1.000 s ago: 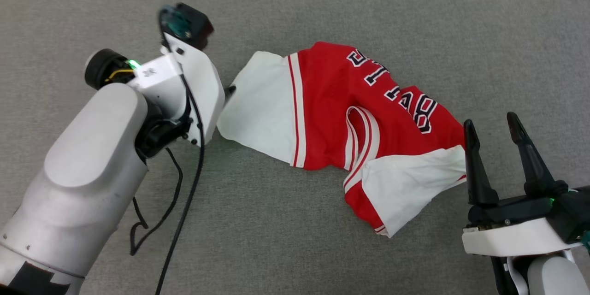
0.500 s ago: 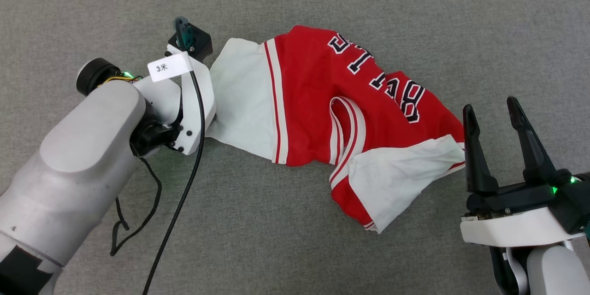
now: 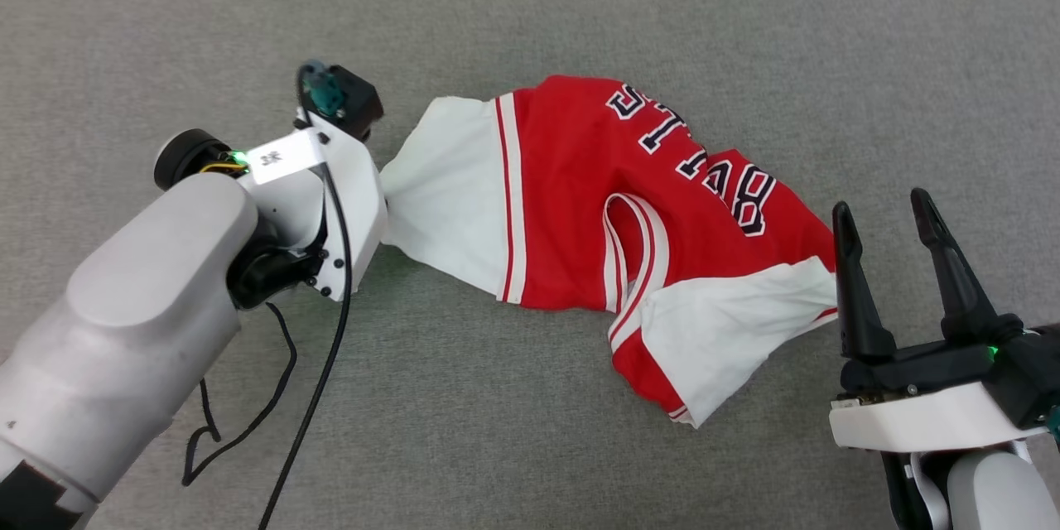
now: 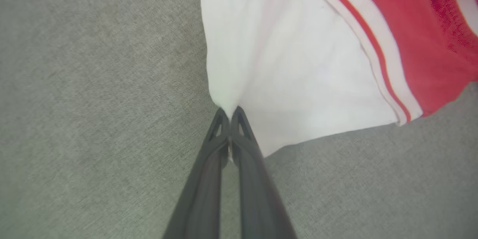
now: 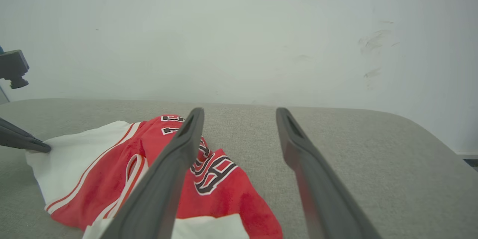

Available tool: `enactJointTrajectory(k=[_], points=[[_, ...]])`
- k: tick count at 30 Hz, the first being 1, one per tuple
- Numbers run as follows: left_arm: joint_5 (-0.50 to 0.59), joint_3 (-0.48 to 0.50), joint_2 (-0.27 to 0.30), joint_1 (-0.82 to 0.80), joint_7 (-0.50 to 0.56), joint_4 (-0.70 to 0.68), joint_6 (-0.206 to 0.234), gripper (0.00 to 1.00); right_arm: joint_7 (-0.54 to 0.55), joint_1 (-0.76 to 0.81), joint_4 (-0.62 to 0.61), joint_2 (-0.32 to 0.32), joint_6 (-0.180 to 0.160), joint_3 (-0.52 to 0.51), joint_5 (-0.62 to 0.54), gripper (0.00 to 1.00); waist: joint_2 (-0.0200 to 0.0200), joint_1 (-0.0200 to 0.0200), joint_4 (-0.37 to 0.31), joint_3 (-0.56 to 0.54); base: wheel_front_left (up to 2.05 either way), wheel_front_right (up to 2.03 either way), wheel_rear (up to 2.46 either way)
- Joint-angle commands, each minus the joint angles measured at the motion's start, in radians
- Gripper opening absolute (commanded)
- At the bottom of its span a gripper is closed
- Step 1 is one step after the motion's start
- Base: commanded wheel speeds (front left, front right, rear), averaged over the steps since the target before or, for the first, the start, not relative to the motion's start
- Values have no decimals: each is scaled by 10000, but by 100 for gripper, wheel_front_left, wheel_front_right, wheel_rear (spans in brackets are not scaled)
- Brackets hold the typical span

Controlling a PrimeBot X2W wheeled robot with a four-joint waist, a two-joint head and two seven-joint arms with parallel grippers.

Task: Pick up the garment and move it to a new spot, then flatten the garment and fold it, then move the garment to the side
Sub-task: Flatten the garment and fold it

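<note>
red jersey garment crumpled on grey woven surface; left claw pinching white sleeve; right claw spread, empty.

Garment on the cushion, left pincer at its left edge, right pincer near its right.

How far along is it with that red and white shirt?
Nothing is finished yet. The left gripper is shut on a white sleeve of the red jersey T-shirt, so the pick-up is in hand. The shirt lies crumpled on the grey fabric surface: flattening, folding and setting aside are all left. The right gripper is open, holding nothing.
</note>
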Motion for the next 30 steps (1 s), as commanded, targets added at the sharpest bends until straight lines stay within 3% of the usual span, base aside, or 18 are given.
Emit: enactJointTrajectory(k=[1, 6, 14, 21, 24, 25, 26, 30], points=[[-159, 168, 196, 234, -454, -174, 1, 0, -20, 193, 26, 22, -10, -79, -1, 100, 0, 1, 239, -340, 0, 0, 0], [-522, 556, 947, 825, -1103, -368, 107, 0, -20, 446, 66, 22, -10, -115, -103, 100, 0, 1, 582, -769, 0, 0, 0], [-853, 760, 2074, 2044, -1304, -302, 674, 0, -22, 611, 87, 22, -10, -143, -192, 100, 0, 1, 893, -1058, 0, 0, 0], [-1428, 965, 2478, 3030, -1456, 565, 1054, 0, -20, 634, 108, 22, -11, -98, -232, 100, 0, 1, 885, -1067, 0, 0, 0], [-1532, 981, 2324, 3300, -1644, 967, 1050, 0, -20, 649, 129, 22, -11, -126, -270, 100, 0, 1, 861, -1067, 0, 0, 0], [-1522, 965, 2246, 3377, -1748, 1074, 1079, 27, -22, 665, 148, 22, -11, -131, -279, 100, 0, 1, 857, -1100, 0, 0, 0], [-1510, 951, 2119, 3424, -1899, 1151, 1075, 100, -20, 698, 165, 22, -11, -146, -284, 100, 0, 1, 866, -1144, 0, 0, 0], [-1368, 1077, 1613, 3510, -3017, 1344, 1116, 100, -20, 856, 225, 24, -11, -200, -326, 100, 0, 1, 989, -1463, 0, 0, 0]])
